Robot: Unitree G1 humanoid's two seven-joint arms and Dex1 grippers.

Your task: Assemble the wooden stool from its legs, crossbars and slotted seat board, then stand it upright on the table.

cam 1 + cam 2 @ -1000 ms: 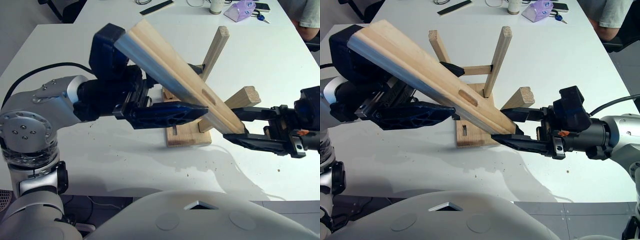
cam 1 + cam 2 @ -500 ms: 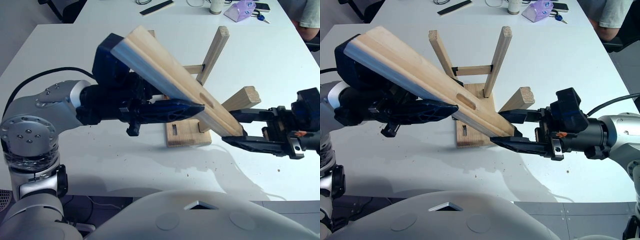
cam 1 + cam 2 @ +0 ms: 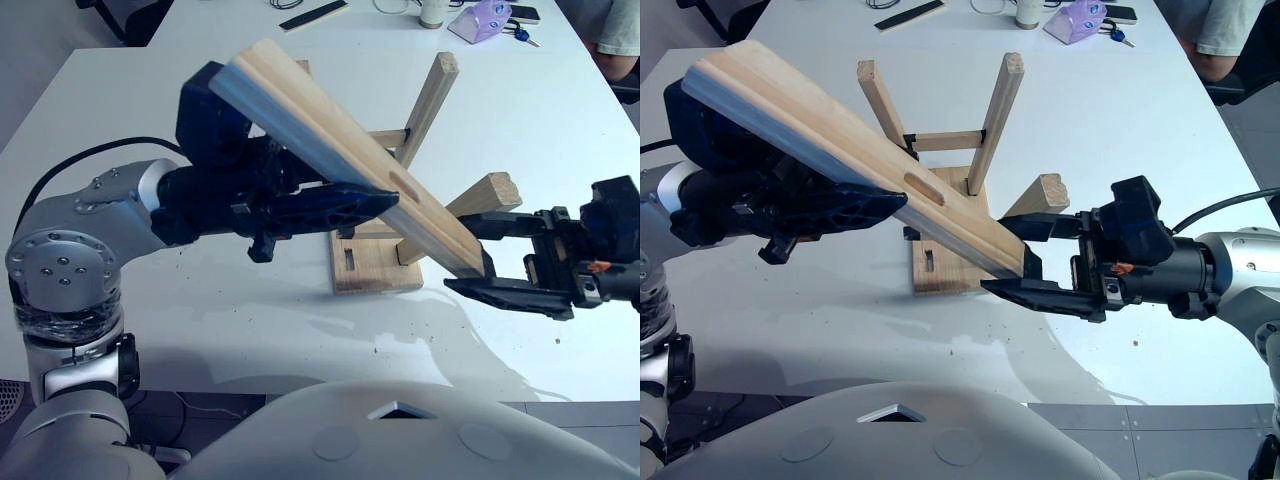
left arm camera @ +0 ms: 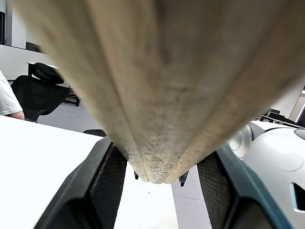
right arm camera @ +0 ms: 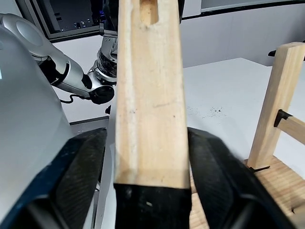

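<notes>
One white table (image 3: 120, 110) carries the work. Over it I hold the slotted wooden bar (image 3: 330, 140) slanting from 10 o'clock down to 4 o'clock, clear of the surface, I judge so it can be fitted to the stool. Behind it, toward 12 o'clock, the half-built stool (image 3: 375, 268) lies board-down, its legs (image 3: 431, 100) pointing up and tied by a crossbar (image 3: 386, 138). The left gripper (image 3: 385, 192), at 9 o'clock, is clenched on the bar's upper half and carries it. The right gripper (image 3: 460, 254), at 3 o'clock, meets the low end, probably to steer it, but whether it is clamped I cannot tell. The head views give the slant and the gap above the table. The left wrist view adds the pads (image 4: 107, 185) flanking the bar's edge, and the right wrist view looks straight up the bar to its slot.
</notes>
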